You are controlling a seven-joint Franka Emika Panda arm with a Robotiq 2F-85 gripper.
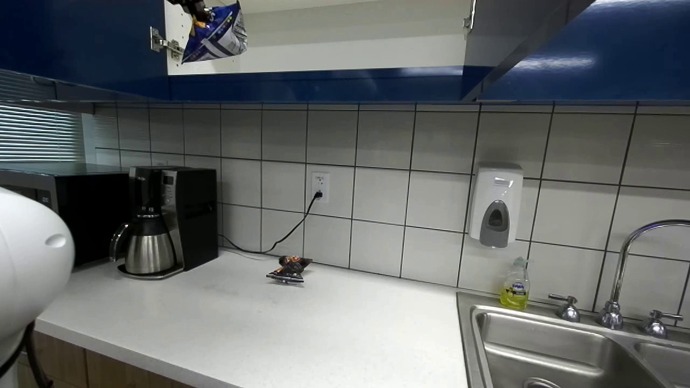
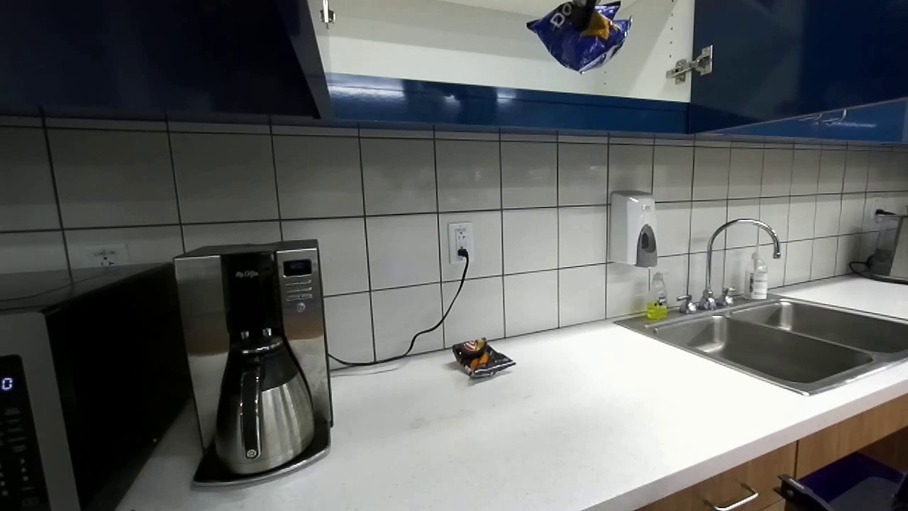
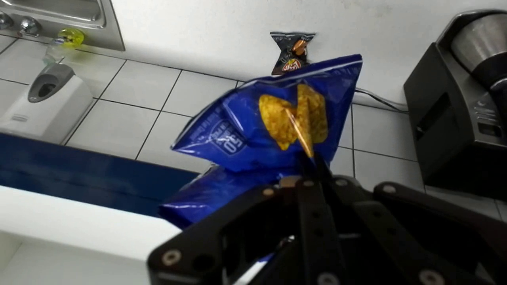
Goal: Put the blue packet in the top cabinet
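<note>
Blue packet (image 3: 249, 134) hangs pinched in gripper (image 3: 315, 160), at opening of top cabinet (image 1: 323, 86); whether inside, cannot tell. 2 doors (image 1: 81, 46) stand open. Below, 1 small dark packet (image 2: 484, 359) lies on counter (image 2: 511, 433), between coffee maker (image 1: 198, 221) and sink (image 1: 467, 326).

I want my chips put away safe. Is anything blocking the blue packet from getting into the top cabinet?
Nothing visible does. The claw is pinching the blue packet at the opening of the top cabinet, and its doors stand open. The cabinet's upper part is out of view, so I can't check there.
</note>
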